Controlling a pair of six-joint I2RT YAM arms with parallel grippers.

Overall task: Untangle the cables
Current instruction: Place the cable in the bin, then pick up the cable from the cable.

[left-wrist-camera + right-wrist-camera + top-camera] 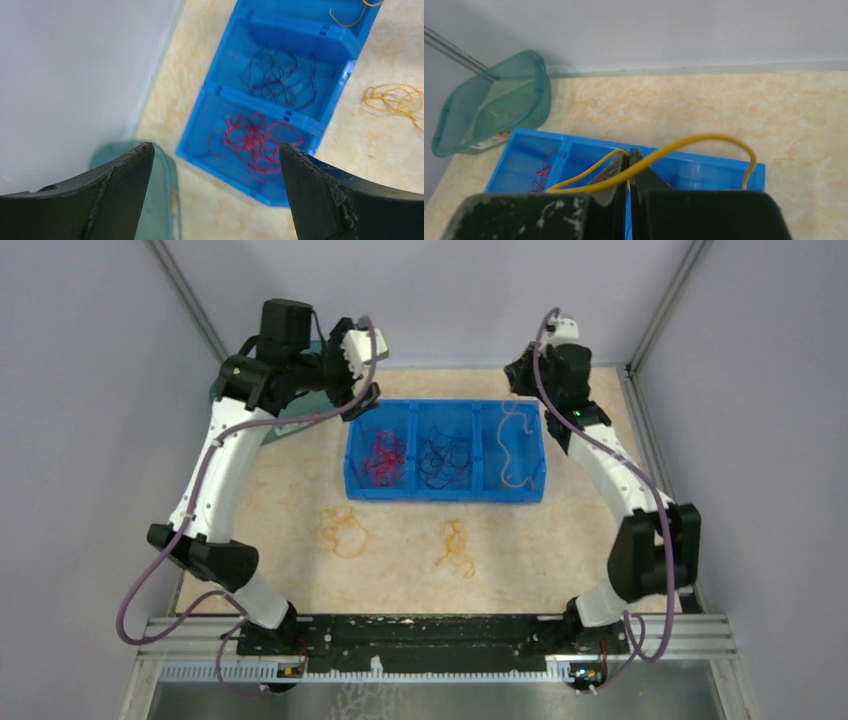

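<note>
A blue three-compartment bin [445,495] holds the cables: red ones [383,455] in its left compartment, dark ones [445,460] in the middle. My right gripper [629,152] is shut on a yellow cable [704,139] above the right compartment. That cable's loops [512,445] trail down into the compartment. Two yellow-orange tangles [343,530] [455,545] lie on the table in front of the bin. My left gripper [216,147] hovers open and empty above the bin's far left corner, with the red cables [252,142] below it.
A teal plastic container [494,107] sits at the back left by the wall, under my left arm. Grey walls close in the table on three sides. Both arm bases stand at the near edge.
</note>
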